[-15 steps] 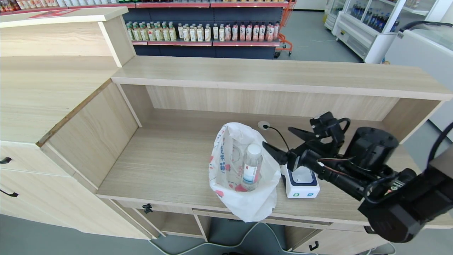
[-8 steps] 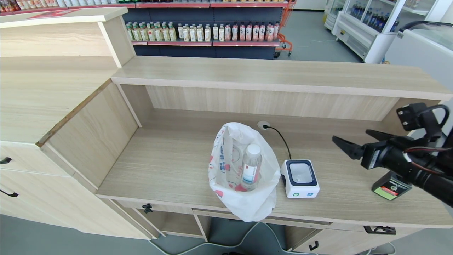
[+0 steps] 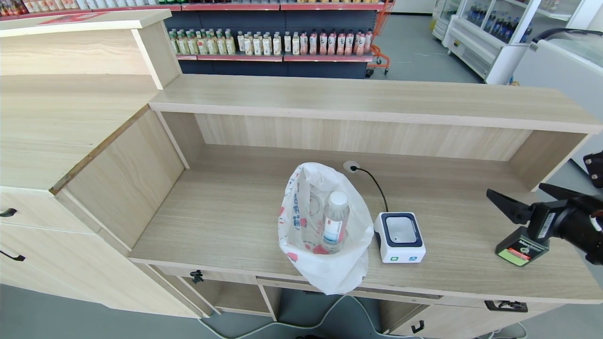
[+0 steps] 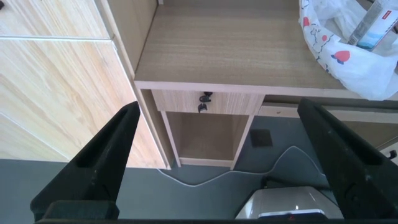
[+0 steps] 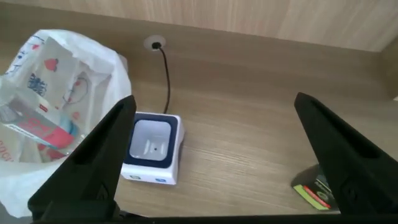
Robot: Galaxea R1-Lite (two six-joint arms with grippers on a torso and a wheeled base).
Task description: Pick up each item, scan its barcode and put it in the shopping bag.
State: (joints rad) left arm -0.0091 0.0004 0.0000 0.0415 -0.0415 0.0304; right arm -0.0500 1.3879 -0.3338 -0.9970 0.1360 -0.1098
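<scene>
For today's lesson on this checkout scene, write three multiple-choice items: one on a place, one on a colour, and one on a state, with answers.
1. Where is the scanner relative to the shopping bag?
A. Inside it
B. Beside it on the counter, on the robot's right
C. On the shelf above it

2. What colour is the cap of the bottle in the bag?
A. Red
B. White
C. Green

3. What state is the right gripper in?
A. Open and empty
B. Shut on the bottle
C. Shut on the scanner

Answers:
1 B: the head view shows the scanner standing on the counter right next to the bag.
2 B: the cap at the bottle's top is white.
3 A: its two fingers are spread wide with nothing between them.
</scene>
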